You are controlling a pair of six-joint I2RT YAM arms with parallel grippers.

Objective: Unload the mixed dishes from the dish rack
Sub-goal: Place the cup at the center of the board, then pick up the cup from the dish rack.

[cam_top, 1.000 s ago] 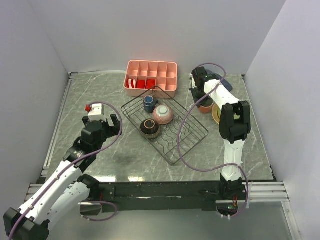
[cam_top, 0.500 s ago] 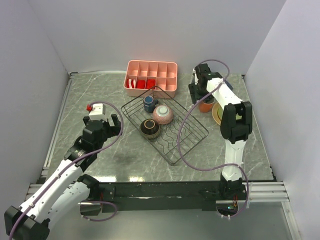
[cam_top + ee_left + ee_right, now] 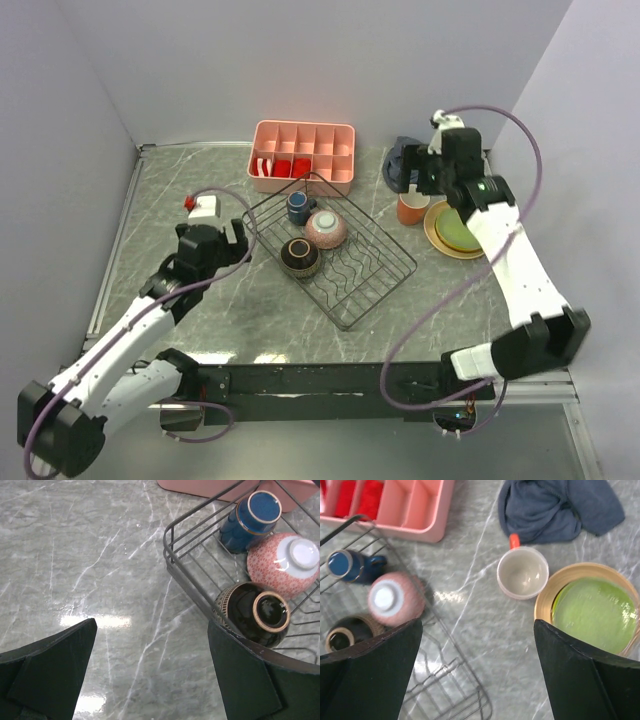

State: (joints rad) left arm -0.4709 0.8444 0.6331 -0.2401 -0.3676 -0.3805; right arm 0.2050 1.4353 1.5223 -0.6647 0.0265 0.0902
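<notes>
In the right wrist view the black wire dish rack [image 3: 372, 266] is blurred and cut off at the left and bottom edges. The left wrist view shows only its left part. Three dishes sit in the rack, all bottom-up or tipped so that their bases face us: a dark-blue cup [image 3: 250, 517], a pinkish speckled bowl [image 3: 277, 562] and a dark-brown bowl [image 3: 252, 612]. Out of the rack, on the grey marble surface [image 3: 200, 180], an orange mug [image 3: 522, 572] stands upright, just beside a lime green plate [image 3: 595, 607]. That plate lies on a tan plate [image 3: 545, 591], of which only the rim shows; we cannot tell whether another plate lies between them. A dark-blue cloth [image 3: 560, 505] lies crumpled behind the mug, and the pink tray [image 3: 415, 510] is cut off at the top. The left arm reaches forward from the near left, and the left end effector [image 3: 151, 623] hangs spread wide and empty beside the rack's left side, near the dark-brown bowl. The right arm is raised high over the far right, and the right end effector [image 3: 478, 622] points down, also spread wide and holding nothing.
</notes>
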